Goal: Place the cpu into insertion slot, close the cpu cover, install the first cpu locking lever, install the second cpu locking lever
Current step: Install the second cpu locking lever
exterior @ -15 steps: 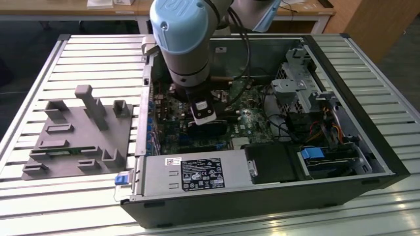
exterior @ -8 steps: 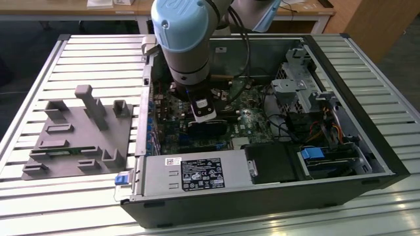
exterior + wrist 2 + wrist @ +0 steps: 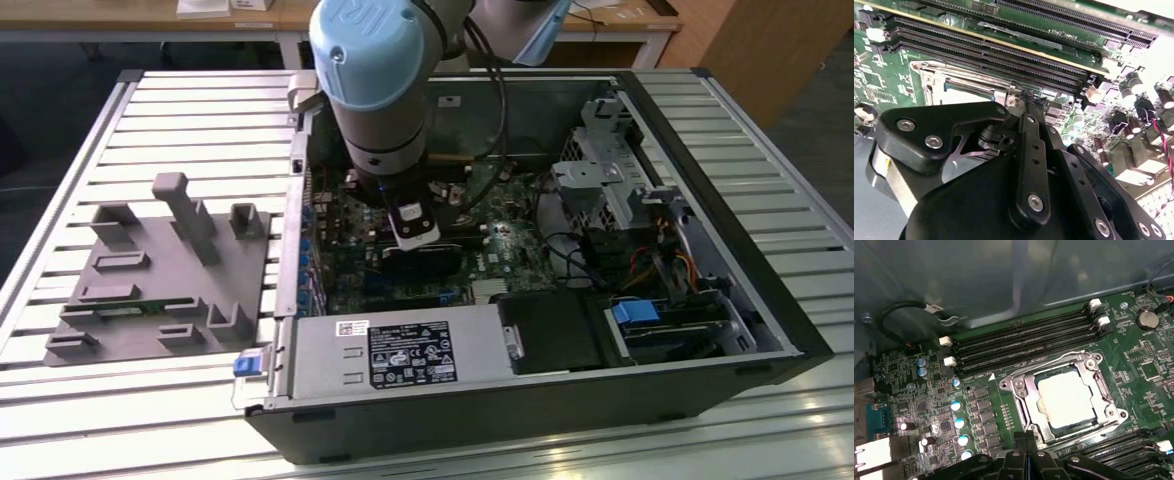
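In the first wrist view the cpu, a pale silver square, lies in the insertion slot on the green board. The cpu cover, a silver frame, lies flat around it, and the chip shows through its window. Thin metal lever rods run along the frame's edges. My gripper stands at one corner of the frame with its black fingers together and nothing visible between them. In the second wrist view the gripper tapers to the same corner of the slot. In the exterior view the gripper hangs inside the open computer case.
Long black memory slots run beside the socket. A grey power-supply box sits at the case's near edge and a metal drive cage on the exterior view's right. A grey fixture lies on the slatted table outside the case.
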Controlling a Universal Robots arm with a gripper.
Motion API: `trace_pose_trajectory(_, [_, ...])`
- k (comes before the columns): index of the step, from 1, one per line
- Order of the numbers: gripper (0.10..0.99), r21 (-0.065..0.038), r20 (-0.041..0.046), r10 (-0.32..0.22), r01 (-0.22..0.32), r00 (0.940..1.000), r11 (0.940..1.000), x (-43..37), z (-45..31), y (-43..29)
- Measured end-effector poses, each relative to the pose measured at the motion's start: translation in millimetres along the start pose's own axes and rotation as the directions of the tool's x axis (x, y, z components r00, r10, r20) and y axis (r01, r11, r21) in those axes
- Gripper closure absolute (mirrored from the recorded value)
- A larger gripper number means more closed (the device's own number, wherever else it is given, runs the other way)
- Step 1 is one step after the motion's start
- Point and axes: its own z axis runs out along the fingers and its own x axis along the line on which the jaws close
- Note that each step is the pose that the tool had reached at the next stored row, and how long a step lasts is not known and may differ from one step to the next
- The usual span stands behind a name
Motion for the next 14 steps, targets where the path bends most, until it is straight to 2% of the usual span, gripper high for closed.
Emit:
trace_pose_trajectory(3, [0.984,0.006,-0.0017,-0.005,0.005,1.0,1.0,-0.1,0.6,-0.1])
trace_pose_trajectory(6, [0.984,0.021,0.0009,-0.01,0.01,1.0,0.9997,-0.1,0.6,-0.2])
trace_pose_trajectory(14, [0.984,0.02,-0.0068,-0.032,0.032,0.9995,0.9993,-0.1,0.7,-0.2])
